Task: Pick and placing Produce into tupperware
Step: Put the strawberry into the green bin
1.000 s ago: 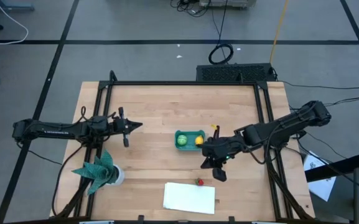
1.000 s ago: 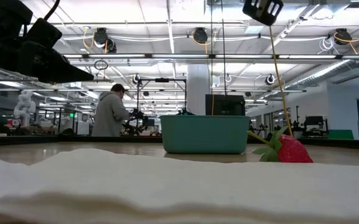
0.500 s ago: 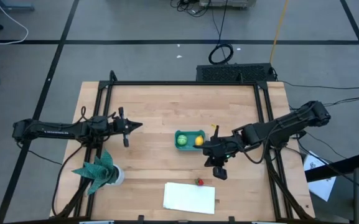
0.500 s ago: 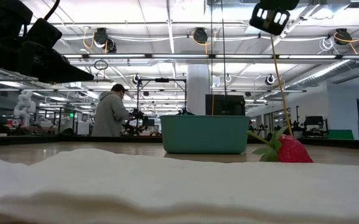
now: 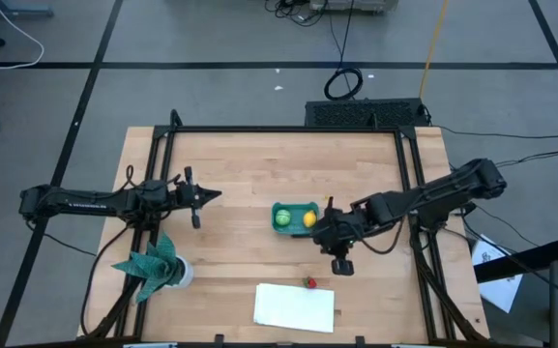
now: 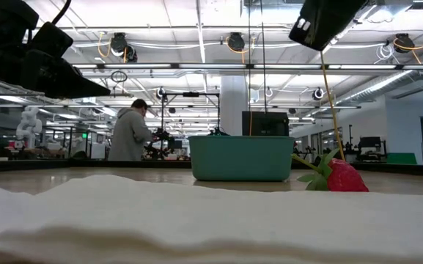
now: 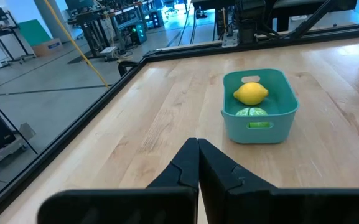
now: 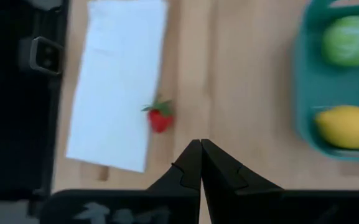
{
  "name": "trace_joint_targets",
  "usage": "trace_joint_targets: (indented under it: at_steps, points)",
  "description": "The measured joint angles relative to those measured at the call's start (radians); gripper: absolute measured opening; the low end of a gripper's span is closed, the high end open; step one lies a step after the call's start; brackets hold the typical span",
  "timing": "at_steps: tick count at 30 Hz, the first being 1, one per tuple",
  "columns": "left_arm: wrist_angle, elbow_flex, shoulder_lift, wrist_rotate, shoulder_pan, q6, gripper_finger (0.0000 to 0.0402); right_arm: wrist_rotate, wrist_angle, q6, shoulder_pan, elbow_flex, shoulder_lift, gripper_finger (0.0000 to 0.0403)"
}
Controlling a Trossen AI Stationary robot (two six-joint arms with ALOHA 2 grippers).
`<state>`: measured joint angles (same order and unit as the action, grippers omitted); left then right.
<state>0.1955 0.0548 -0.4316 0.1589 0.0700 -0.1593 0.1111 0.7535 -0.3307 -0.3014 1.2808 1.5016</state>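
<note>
We have lemon [image 5: 309, 218] and green piece [image 5: 282, 219] in the tupperware [image 5: 295, 206] at mid-frame; strawberry [image 5: 309, 283] waits lower down, both jaws clenched empty.

teal tupperware [image 5: 295, 217] — red strawberry [image 5: 309, 283]

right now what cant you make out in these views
- Low view: the contents of the small teal plastic container are hidden by its own wall.
- Low view: the folded white cloth up close blocks most of the table surface.
- High view: the small red strawberry is too small to show detail.
- Right wrist view: the round green produce is blurred, and the container is cut off by the edge.
</note>
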Motion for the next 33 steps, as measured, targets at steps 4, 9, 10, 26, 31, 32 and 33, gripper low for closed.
trace_joint_targets:
  at_steps: [4, 9, 10, 26, 31, 32, 33]
  points:
    - [-0.005, 0.000, 0.000, 0.000, 0.000, -0.002, 0.0001, 0.053, -0.058, 0.003, -0.003, 0.000, 0.033, 0.0000]
    - [-0.014, 0.000, 0.000, 0.000, 0.000, -0.002, 0.0001, 0.053, -0.083, 0.008, -0.002, 0.000, 0.033, 0.0000]
    - [-0.014, 0.000, 0.000, 0.000, 0.000, 0.001, 0.0001, 0.053, -0.084, 0.012, -0.002, 0.000, 0.033, 0.0000]
    - [-0.014, 0.000, 0.000, 0.000, 0.000, 0.000, 0.0001, 0.089, -0.152, 0.037, -0.002, 0.000, 0.033, 0.0000]
    - [-0.014, 0.000, 0.000, 0.000, 0.000, 0.000, 0.0001, 0.124, -0.152, 0.037, -0.002, 0.000, 0.033, 0.0000]
    - [-0.014, 0.000, 0.000, 0.000, 0.000, 0.000, 0.0001, 0.129, -0.152, 0.037, -0.002, 0.000, 0.033, 0.0001]
    - [-0.014, 0.000, 0.000, 0.000, 0.000, 0.000, 0.0001, 0.129, -0.152, 0.037, -0.002, 0.000, 0.033, 0.0002]
